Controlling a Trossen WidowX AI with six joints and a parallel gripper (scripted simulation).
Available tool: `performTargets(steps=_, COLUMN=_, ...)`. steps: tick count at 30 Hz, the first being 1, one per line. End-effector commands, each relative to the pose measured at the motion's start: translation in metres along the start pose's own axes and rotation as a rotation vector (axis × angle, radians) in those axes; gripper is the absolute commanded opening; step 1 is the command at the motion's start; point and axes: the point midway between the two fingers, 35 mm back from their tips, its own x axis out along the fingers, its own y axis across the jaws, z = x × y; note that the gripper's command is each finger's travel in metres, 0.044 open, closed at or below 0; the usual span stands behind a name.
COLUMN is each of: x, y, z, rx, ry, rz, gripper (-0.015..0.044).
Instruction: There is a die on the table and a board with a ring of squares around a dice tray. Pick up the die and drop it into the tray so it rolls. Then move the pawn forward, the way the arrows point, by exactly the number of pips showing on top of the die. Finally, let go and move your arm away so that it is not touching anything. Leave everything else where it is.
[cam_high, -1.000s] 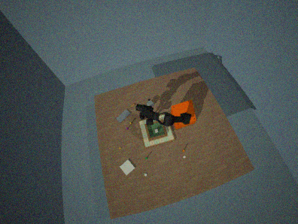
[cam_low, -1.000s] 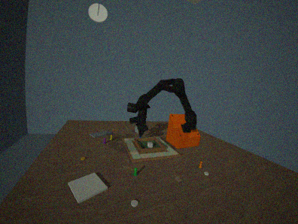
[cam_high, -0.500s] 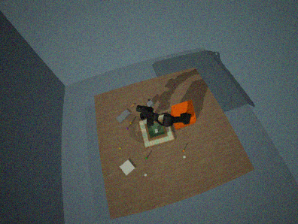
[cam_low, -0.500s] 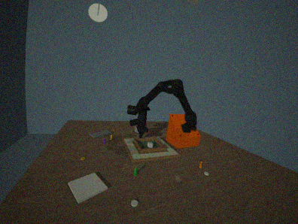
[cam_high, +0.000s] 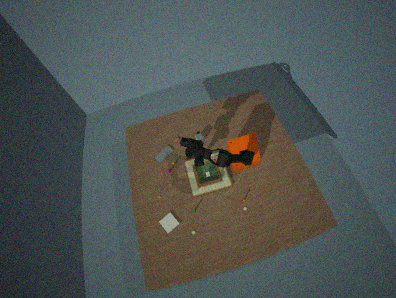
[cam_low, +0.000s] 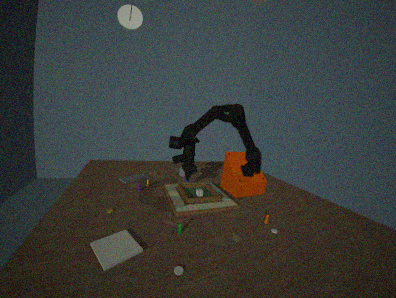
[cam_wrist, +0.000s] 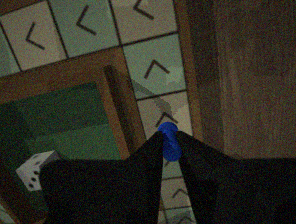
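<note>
The blue pawn (cam_wrist: 170, 146) is between the fingertips of my gripper (cam_high: 199, 163) (cam_low: 188, 180) (cam_wrist: 168, 137), which is shut on it over the board's right-hand column of arrow squares in the wrist view. The board (cam_high: 196, 189) (cam_low: 220, 206) (cam_wrist: 82, 22) has pale and green squares around the brown-walled dice tray (cam_low: 202, 201) (cam_wrist: 55, 76). The white die (cam_high: 208, 174) (cam_low: 199, 192) (cam_wrist: 31, 172) rests inside the tray. Dark pips show on it in the wrist view, but my finger partly hides it and I cannot read its top face for certain.
An orange block (cam_high: 237, 144) (cam_low: 240, 188) stands beside the arm's base. A white slab (cam_high: 169, 223) (cam_low: 116, 249), a grey slab (cam_high: 164, 154) (cam_low: 133, 178), a green peg (cam_low: 180, 228), an orange peg (cam_low: 267, 219) and a white disc (cam_low: 178, 270) lie or stand around the board.
</note>
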Motion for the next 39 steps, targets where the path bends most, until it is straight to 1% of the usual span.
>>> performTargets(steps=1, x=-0.036, y=-0.002, z=0.007, rx=-0.010, ry=-0.025, rz=-0.013, gripper=0.0000)
performTargets(steps=9, x=-0.100, y=0.000, z=0.000, rx=-0.009, ry=-0.023, rz=-0.013, gripper=0.0000)
performTargets(steps=13, x=-0.105, y=0.001, z=-0.002, rx=-0.010, ry=-0.022, rz=-0.012, gripper=0.0000)
performTargets(steps=19, x=-0.089, y=0.013, z=0.021, rx=-0.009, ry=-0.026, rz=-0.017, gripper=0.0000)
performTargets(steps=31, x=-0.037, y=0.057, z=0.074, rx=-0.013, ry=-0.027, rz=-0.008, gripper=0.0000)
performTargets(steps=39, x=-0.024, y=0.063, z=0.080, rx=-0.014, ry=-0.026, rz=-0.004, gripper=0.0000)
